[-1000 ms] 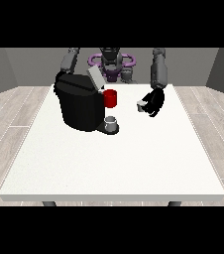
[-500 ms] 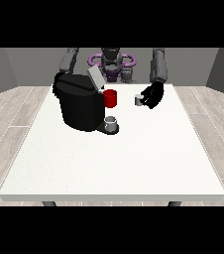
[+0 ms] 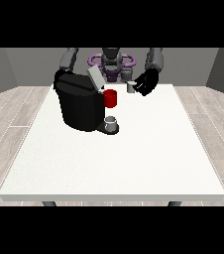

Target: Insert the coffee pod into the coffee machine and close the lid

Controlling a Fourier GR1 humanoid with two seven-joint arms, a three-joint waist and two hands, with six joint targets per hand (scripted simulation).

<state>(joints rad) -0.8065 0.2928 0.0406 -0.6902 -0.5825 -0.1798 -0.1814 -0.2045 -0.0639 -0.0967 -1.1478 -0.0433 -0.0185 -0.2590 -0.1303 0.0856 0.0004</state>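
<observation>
**Guide:** Hand at the view's left [image 3: 60, 74]: you see only a sliver of it behind the coffee machine [image 3: 80, 106], so you cannot tell how it sits. Leave it out of your plan.

**Operator:** And moving right from there?

**Guide:** Next you meet the machine's black body at about eleven o'clock from the table's [image 3: 134, 163] centre, then its lid [image 3: 95, 78], raised and tilted up at the machine's one o'clock corner. Just right of that is a red part [image 3: 111, 98] on the machine's front, and below it a small grey cup [image 3: 111, 122] on the drip stand.

**Operator:** Where's the pod?

**Guide:** Further right, at roughly twelve o'clock over the table's far edge. The coffee pod [image 3: 131, 87] is pinched by the hand at the view's right [image 3: 146, 82], held in the air, well apart from the machine.

**Operator:** So how do I do this step well?

**Guide:** You are mid-carry, I judge. Bring the pod toward nine o'clock, above the red part. Keep it level, and stay clear of the raised lid so you do not knock it shut early. Line up over the opening beneath the lid before you lower; the slot itself is too small to see from here, so go slowly. Release only once the pod sits inside.
</observation>
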